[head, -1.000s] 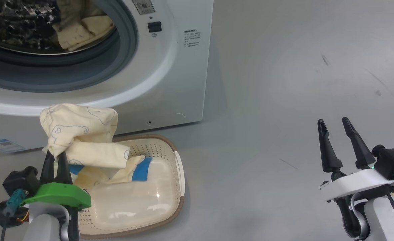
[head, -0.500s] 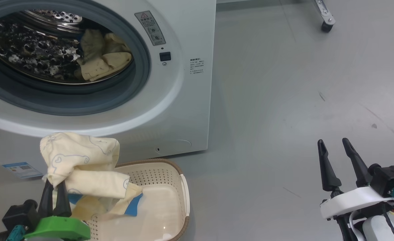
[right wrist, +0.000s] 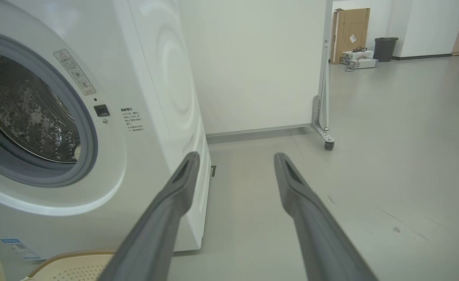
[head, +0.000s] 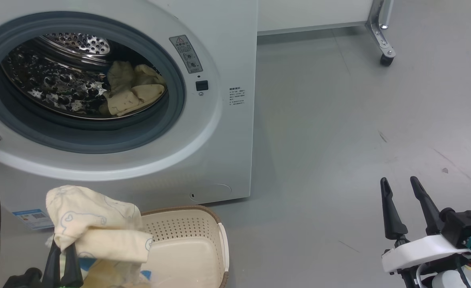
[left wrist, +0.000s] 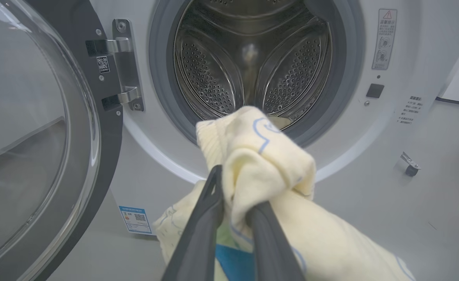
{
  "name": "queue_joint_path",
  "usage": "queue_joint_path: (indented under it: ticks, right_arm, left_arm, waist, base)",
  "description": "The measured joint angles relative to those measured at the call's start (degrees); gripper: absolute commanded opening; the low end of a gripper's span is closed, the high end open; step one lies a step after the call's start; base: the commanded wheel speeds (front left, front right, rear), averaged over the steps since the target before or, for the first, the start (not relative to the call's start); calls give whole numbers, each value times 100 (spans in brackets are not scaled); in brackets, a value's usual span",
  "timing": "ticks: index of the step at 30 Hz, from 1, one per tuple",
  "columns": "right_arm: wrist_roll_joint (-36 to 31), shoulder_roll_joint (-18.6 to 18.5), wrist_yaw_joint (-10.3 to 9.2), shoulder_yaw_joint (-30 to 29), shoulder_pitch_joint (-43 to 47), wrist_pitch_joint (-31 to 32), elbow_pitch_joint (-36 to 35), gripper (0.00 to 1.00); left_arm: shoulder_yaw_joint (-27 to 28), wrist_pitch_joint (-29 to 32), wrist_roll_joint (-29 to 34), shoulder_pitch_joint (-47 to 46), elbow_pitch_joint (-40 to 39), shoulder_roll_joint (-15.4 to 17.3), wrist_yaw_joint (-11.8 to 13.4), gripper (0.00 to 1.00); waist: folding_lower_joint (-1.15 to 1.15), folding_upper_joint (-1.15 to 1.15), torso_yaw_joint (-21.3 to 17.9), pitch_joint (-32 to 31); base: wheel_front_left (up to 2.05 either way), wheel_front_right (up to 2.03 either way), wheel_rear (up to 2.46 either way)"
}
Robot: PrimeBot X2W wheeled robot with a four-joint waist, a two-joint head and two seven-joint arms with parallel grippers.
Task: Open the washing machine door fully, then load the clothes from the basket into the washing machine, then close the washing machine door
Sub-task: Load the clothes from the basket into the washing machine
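Note:
The washing machine [head: 219,48] stands at upper left, and its door [left wrist: 57,117] is swung wide open to the left on a metal hinge [left wrist: 122,66]. Pale yellow clothes [head: 133,94] lie in the steel drum [head: 59,80]. My left gripper [left wrist: 235,195] is shut on a bunch of pale yellow clothes [left wrist: 264,156] with blue line prints. It holds them in front of the drum opening and over the left side of the basket [head: 191,248]. A blue cloth piece [left wrist: 233,261] hangs below the bunch. My right gripper [head: 398,182] is open and empty over bare floor, far right of the basket.
A blue label [head: 33,218] marks the washer's lower left corner. A white panel on a wheeled metal leg [head: 383,40] stands behind the machine at the right. Farther off are a cardboard box [right wrist: 350,35] and a dark bin [right wrist: 385,48]. Grey floor [head: 339,140] stretches right of the washer.
The head camera has tilted up, so the whole drum opening now shows and everything sits lower in the picture. My left gripper keeps its hold on the clothes. The right gripper stays open.

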Motion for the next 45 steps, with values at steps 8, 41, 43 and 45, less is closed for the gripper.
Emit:
queue_joint_path:
  ticks: [8, 41, 43, 45]
  right_arm:
    - [1, 5, -46, 23, 88, 11, -183, 100]
    - [185, -25, 69, 40, -392, 256, -965, 100]
    - [216, -25, 77, 40, -447, 256, -991, 100]
    - [250, -26, 80, 41, -522, 255, -1014, 100]
  left_arm:
    - [-185, 0, -167, 116, -230, 2, 25, 0]
    - [-263, 287, -226, -3408, -433, 32, 563, 0]
    - [-212, 386, -185, -3684, -331, 98, 603, 0]
    - [-141, 493, -171, -3961, -236, 202, 614, 0]
  waist:
    - [0, 0, 8, 90]
    - [1, 0, -252, 2306]
    - [1, 0, -286, 2469]
    - [1, 0, -320, 2635]
  base:
    - [0, 0, 0]
    - [0, 0, 0]
    - [0, 0, 0]
    - [0, 0, 0]
